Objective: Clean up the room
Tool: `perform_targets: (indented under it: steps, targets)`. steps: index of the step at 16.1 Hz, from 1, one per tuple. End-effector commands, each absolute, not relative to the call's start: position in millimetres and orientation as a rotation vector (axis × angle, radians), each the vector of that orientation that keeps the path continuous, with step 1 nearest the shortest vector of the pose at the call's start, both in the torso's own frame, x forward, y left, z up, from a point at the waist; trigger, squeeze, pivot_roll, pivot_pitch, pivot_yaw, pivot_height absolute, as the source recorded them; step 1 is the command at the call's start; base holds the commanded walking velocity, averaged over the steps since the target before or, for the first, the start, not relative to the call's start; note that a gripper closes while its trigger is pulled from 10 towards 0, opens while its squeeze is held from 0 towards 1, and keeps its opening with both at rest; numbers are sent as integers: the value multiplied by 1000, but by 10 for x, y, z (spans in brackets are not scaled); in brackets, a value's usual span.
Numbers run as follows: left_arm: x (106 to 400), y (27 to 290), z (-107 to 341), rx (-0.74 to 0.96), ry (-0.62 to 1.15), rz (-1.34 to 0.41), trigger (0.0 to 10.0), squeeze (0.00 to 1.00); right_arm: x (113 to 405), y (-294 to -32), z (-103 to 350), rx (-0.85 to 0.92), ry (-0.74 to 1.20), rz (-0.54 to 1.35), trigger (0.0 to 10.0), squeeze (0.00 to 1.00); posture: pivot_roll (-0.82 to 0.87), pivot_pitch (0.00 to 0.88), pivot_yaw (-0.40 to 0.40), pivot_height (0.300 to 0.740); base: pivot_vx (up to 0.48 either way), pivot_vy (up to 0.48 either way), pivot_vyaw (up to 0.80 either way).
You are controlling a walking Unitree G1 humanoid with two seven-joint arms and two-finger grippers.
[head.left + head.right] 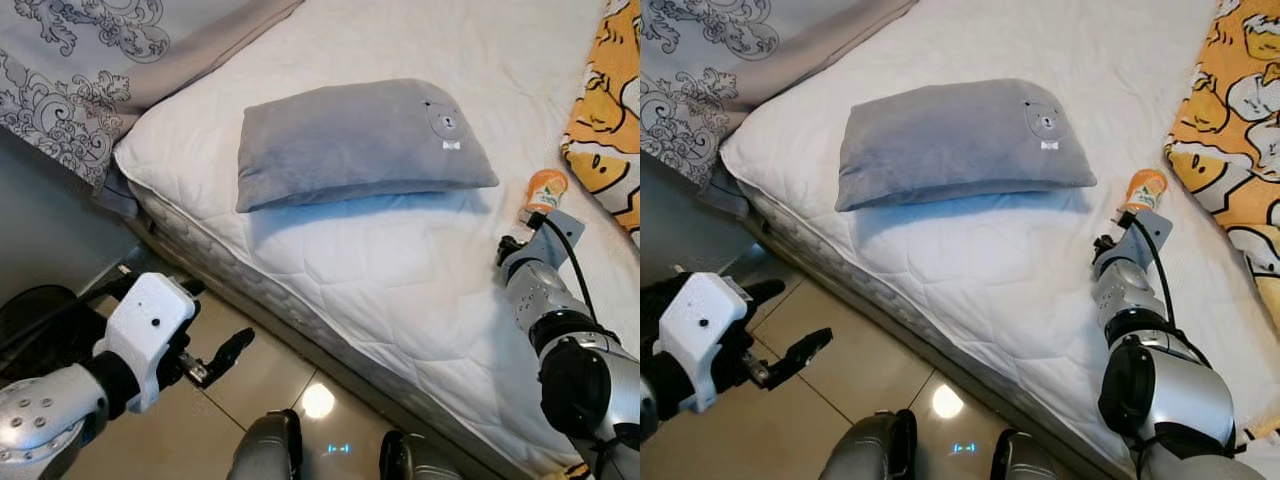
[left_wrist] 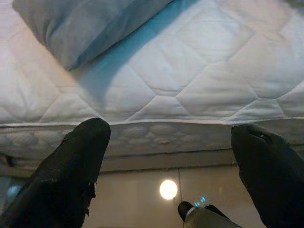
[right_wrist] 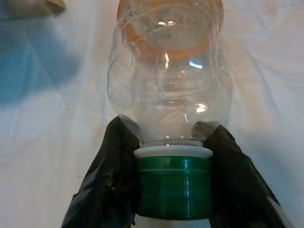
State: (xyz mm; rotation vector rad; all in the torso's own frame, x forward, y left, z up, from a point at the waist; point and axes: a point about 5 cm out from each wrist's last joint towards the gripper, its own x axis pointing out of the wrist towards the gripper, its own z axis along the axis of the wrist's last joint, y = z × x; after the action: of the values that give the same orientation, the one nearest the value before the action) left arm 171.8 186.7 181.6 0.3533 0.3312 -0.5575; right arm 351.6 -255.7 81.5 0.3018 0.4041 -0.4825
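Right hand (image 3: 173, 185) around bottle (image 3: 170, 71) neck.

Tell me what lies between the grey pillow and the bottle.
Nothing: bare white quilted mattress separates the grey pillow from the bottle in the right gripper, per the left eye view.

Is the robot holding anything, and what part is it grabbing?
Yes. The right gripper holds a clear plastic bottle by its neck, fingers either side of the green cap, on the bed. The left gripper is open and holds nothing.
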Motion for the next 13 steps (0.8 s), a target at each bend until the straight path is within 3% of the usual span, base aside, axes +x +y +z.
perform_targets:
  steps: [1,3,8,9,10,13]
  targets:
    - [1753,1871,1726,345,337,-539,10000,0,3517,-2522,801,325,396,-482,0,0,236,71,21,740,0,0,0]
    - [1791,1886,1624,316,333,-504,10000,0,3502,-2541,795,381,371,-515,0,0,190,7,9,740,0,0,0]
    - [2021,1704,1383,138,261,-386,10000,0,3364,-2479,735,372,257,-451,157,0,42,0,-7,740,0,0,0]
    - [2116,1663,1358,125,244,-340,10000,0,3248,-2441,802,343,209,-422,6549,0,30,0,-2,740,0,0,0]
    - [2182,1632,1361,103,223,-320,10000,0,3144,-2384,848,325,191,-398,10000,0,-14,0,16,740,0,0,0]
    - [2271,1677,1237,172,252,-215,10000,0,3006,-2003,1064,180,87,-155,10000,0,-70,0,35,740,0,0,267]
